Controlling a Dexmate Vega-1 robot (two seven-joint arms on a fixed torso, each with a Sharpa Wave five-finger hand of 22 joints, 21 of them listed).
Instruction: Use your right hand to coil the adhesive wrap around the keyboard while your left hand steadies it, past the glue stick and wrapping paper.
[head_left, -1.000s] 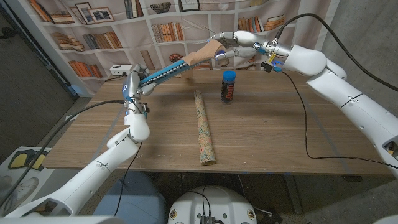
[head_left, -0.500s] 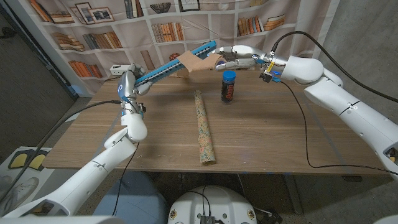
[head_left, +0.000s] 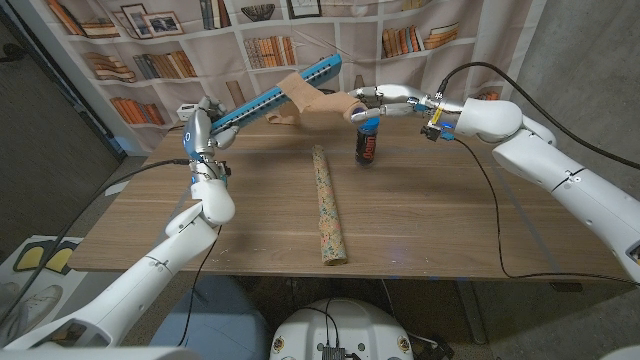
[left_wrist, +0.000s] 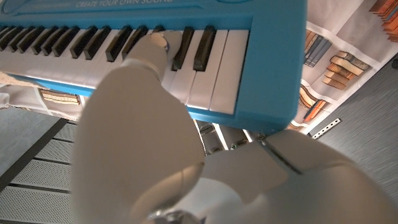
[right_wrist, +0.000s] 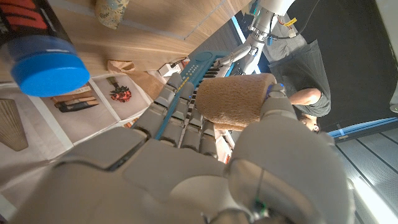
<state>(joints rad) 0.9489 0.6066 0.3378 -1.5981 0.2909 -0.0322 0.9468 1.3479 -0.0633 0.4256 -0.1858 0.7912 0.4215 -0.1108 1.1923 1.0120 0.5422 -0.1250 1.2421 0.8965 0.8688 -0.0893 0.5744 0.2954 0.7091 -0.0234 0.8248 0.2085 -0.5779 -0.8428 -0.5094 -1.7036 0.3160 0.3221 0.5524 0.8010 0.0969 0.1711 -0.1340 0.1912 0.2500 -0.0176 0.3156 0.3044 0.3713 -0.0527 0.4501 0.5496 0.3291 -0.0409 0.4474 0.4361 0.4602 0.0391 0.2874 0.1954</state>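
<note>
Head view has the blue keyboard (head_left: 270, 98) up in the air over the desk's (head_left: 420, 220) far edge, tilted, with our left hand (head_left: 200, 130) gripping its low end and a thumb pressed on the white keys. Our right hand (head_left: 375, 98) holds the tan roll of adhesive wrap (head_left: 335, 105), with a strip already draped over the keyboard's upper half. To do this turn well, we'd keep the strip taut and carry the roll round the body without dragging the left grip off line. The wrap looks soft and fuzzy, like a crepe bandage; the keyboard is hard glossy plastic. Probably more than one turn is on, hard to tell. The glue stick (head_left: 367, 140) stands blue-capped just below the roll, and the wrapping paper (head_left: 327, 205) lies mid-desk.
</note>
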